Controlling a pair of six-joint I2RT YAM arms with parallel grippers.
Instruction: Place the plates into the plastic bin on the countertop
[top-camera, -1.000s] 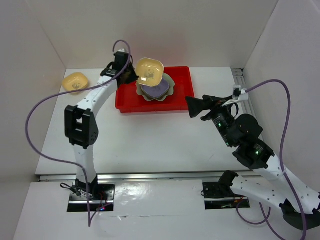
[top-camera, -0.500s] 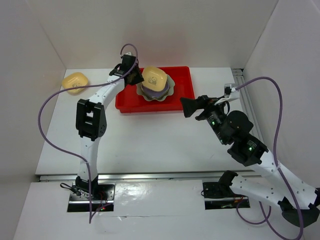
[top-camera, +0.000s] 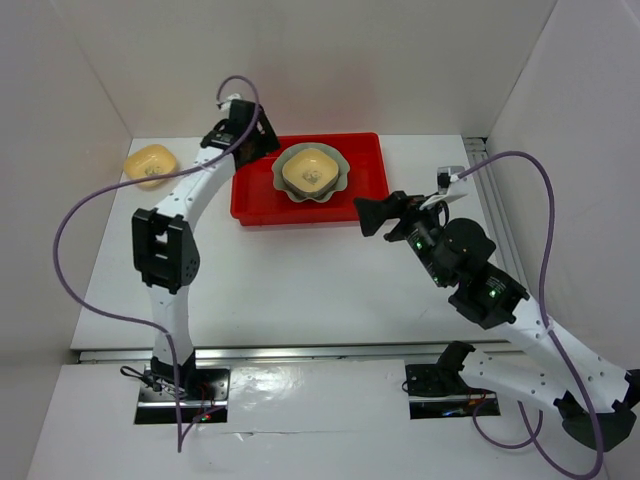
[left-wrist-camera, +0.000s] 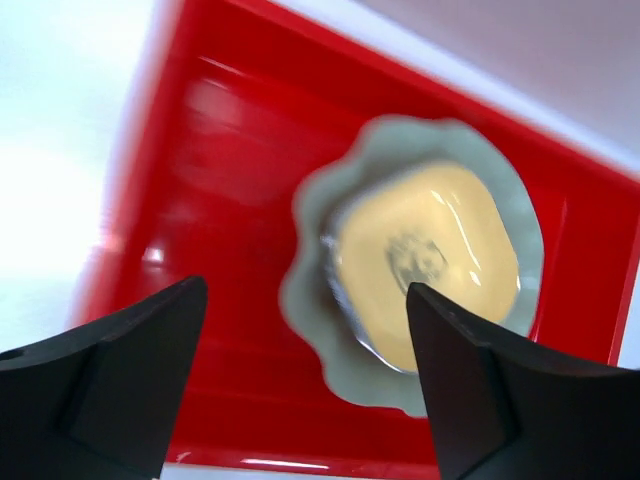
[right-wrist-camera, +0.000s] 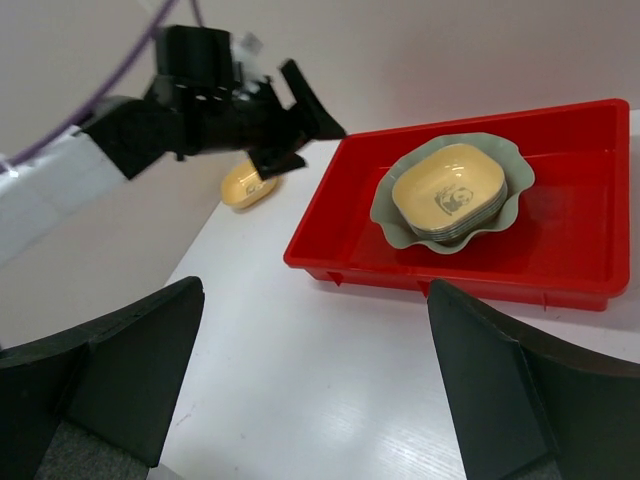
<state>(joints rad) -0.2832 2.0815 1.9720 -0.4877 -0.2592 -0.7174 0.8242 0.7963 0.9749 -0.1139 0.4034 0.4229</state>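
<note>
Moved: rounded-square yellow dish, out of left gripper (jaws now wide, empty) onto stack in pale-green scalloped dish, red plastic bin, upper centre. Second yellow dish: white countertop, upper left. Right gripper: wide, empty. White walls enclose.

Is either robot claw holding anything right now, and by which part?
Nothing is held. The left gripper hangs open above the red bin, where the yellow dish lies free. The right gripper is open and empty too.
</note>
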